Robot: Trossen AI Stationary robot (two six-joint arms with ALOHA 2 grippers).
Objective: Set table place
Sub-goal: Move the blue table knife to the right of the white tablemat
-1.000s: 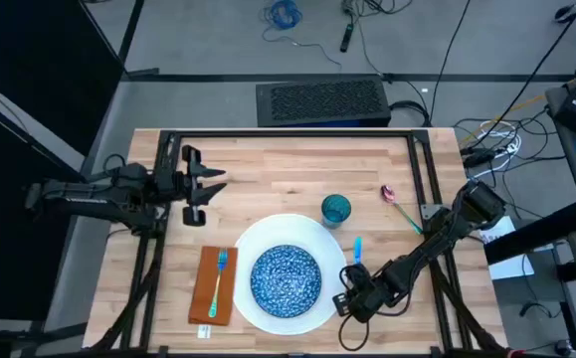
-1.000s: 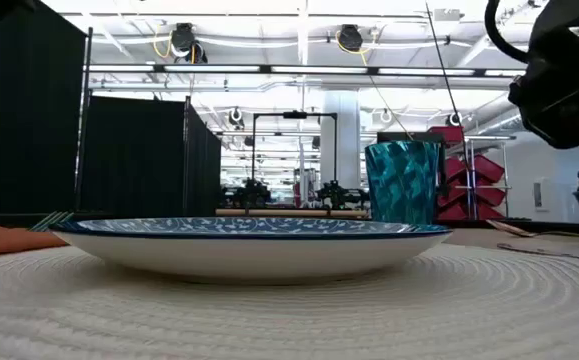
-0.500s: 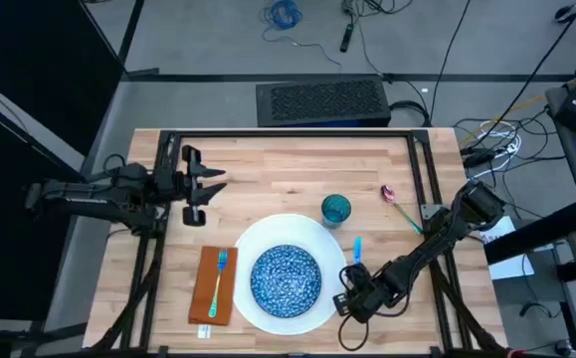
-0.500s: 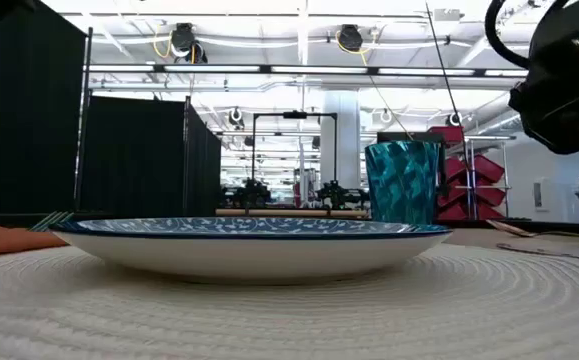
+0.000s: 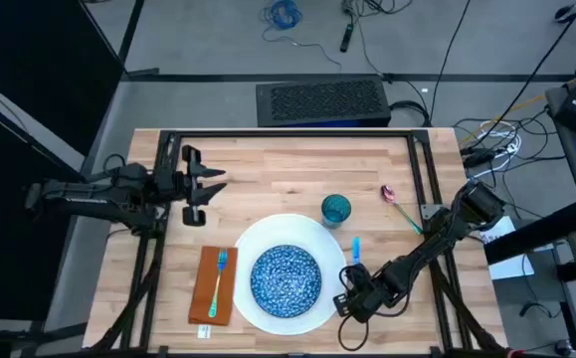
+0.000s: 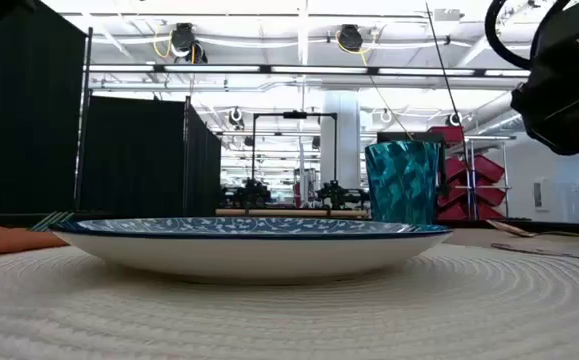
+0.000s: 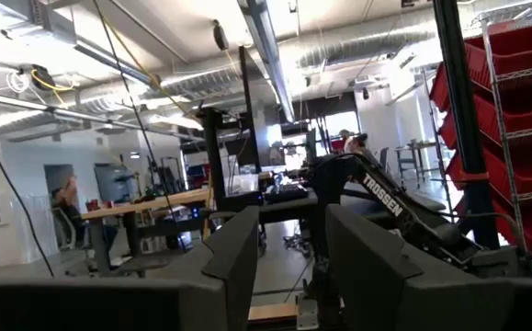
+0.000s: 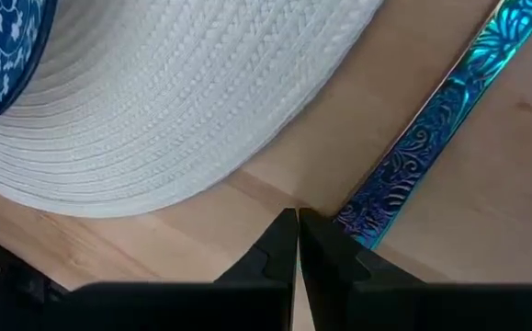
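Note:
The white round placemat lies on the wooden table with the blue speckled plate resting on it. Left of it lies the orange-brown napkin with a teal fork on top. The teal cup stands behind the plate. A slim teal-blue cutlery piece lies right of the plate. My right gripper is shut, low at the placemat's near right rim, its tips beside that piece's near end. My left gripper hovers open at the far left. My right gripper's shut fingers point down at the bare wood between the placemat's rim and the near end of the teal-blue cutlery piece. I cannot tell whether the finger beside that end touches it. Nothing is between the fingers.
A spoon with a pink bowl lies at the far right of the table. A black frame edges the table's far side. Bare wood shows along the far half, between my left gripper and the cup.

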